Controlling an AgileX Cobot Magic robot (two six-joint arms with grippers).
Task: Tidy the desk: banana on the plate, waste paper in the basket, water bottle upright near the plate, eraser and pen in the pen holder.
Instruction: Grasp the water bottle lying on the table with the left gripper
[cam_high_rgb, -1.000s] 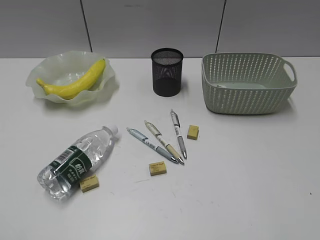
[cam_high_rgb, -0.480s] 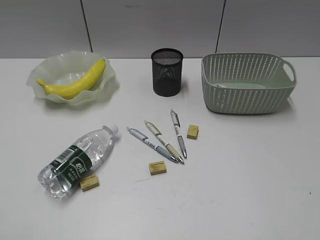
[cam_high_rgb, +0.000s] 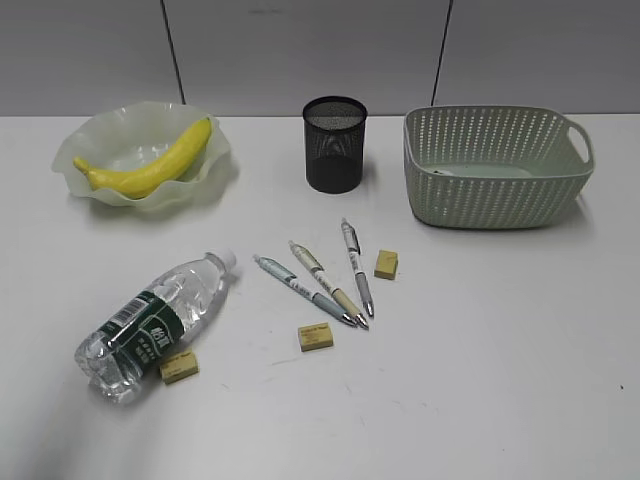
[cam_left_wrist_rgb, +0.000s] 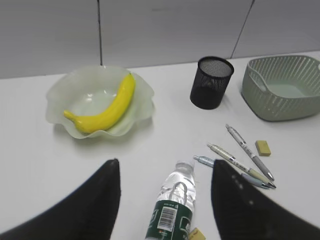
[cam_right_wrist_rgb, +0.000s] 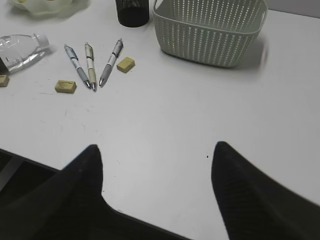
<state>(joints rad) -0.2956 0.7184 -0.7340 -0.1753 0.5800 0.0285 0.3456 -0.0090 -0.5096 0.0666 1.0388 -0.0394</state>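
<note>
Lying on its side at the desk's (cam_high_rgb: 480, 330) front left, the water bottle (cam_high_rgb: 150, 325) is clear, with a dark green label and its cap aimed toward the pens (cam_high_rgb: 322, 275). Left gripper (cam_left_wrist_rgb: 165, 200) and right gripper (cam_right_wrist_rgb: 157, 187) both gape wide, empty; the yellow banana (cam_high_rgb: 150, 165) rests in the ruffled plate (cam_high_rgb: 75, 150).

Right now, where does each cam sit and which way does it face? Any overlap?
Exterior: in front of the desk, raised, slanting down toward the back wall; no arm in frame.
Left wrist: above the desk's near left, facing the plate with the banana; left gripper open, dark fingers at the bottom.
Right wrist: above the near right edge, facing the basket; right gripper open.
Shared: all three show the pens; the water bottle too.
</note>
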